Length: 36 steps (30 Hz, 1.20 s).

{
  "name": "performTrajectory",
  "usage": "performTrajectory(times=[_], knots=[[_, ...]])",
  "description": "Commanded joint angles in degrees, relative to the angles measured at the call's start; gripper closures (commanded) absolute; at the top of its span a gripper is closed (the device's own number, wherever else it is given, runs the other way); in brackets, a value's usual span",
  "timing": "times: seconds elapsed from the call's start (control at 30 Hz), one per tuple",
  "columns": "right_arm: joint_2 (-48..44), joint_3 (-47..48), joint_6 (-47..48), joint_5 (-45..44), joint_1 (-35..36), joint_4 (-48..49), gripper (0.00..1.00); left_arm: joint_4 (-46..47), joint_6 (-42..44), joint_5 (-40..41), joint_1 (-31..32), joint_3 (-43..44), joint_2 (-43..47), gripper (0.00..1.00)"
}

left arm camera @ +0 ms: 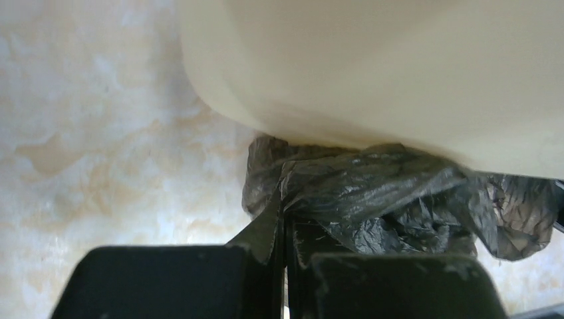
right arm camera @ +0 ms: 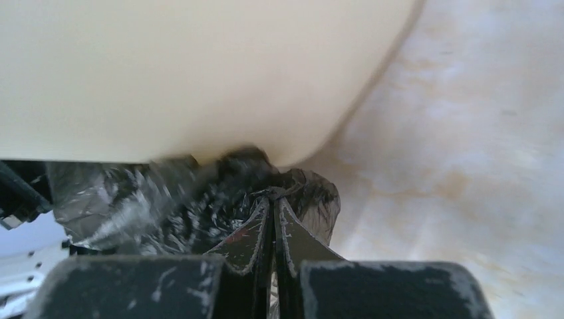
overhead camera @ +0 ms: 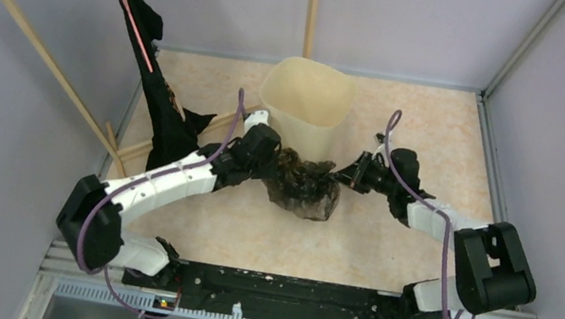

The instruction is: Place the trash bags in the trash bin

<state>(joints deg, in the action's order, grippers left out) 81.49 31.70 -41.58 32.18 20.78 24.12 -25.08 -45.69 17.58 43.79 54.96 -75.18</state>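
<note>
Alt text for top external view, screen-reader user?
The left claw and right claw each pinch a crumpled dark grey plastic trash bag at the near base of a cream plastic trash bin on a marbled beige table. A black cloth hangs from a wooden rack, far left.

overhead; 2 wrist close-ups at bin

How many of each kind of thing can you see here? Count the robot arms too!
Cream plastic trash bin: 1
Crumpled dark grey plastic trash bag: 1
Black hanging cloth: 1
Wooden rack: 1
White-and-black robot arms: 2
Total: 6
</note>
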Motion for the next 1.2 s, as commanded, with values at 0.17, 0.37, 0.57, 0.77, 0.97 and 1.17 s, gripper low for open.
performTrajectory(times=[0.17, 0.37, 0.57, 0.77, 0.97, 1.17], knots=[[-15.42, 6.33, 13.66, -7.72, -4.37, -29.12, 1.0, 3.49, 4.27, -0.97, -1.43, 2.26, -1.88, 1.0], [-28.8, 11.28, 19.79, -14.39, -1.07, -46.52, 1.0, 0.34, 2.02, -7.15, -1.43, -5.42, 11.01, 1.0], [-37.49, 9.72, 19.51, -8.2, 2.14, -47.58, 1.0, 0.31, 1.33, -10.81, -1.42, -12.47, 26.71, 1.0], [-34.32, -7.82, 4.52, 21.0, 3.84, -23.72, 0.85, -5.86, -5.51, -9.12, -1.43, -18.09, 29.32, 1.0], [-33.31, -3.33, 8.93, 15.2, 6.01, -31.29, 0.58, -2.39, -9.84, -7.93, -1.42, -23.13, 24.86, 1.0], [-31.68, -3.35, 6.11, 7.78, -2.35, -29.96, 0.33, -9.24, -11.64, -2.78, -1.43, -20.43, 20.14, 1.0]])
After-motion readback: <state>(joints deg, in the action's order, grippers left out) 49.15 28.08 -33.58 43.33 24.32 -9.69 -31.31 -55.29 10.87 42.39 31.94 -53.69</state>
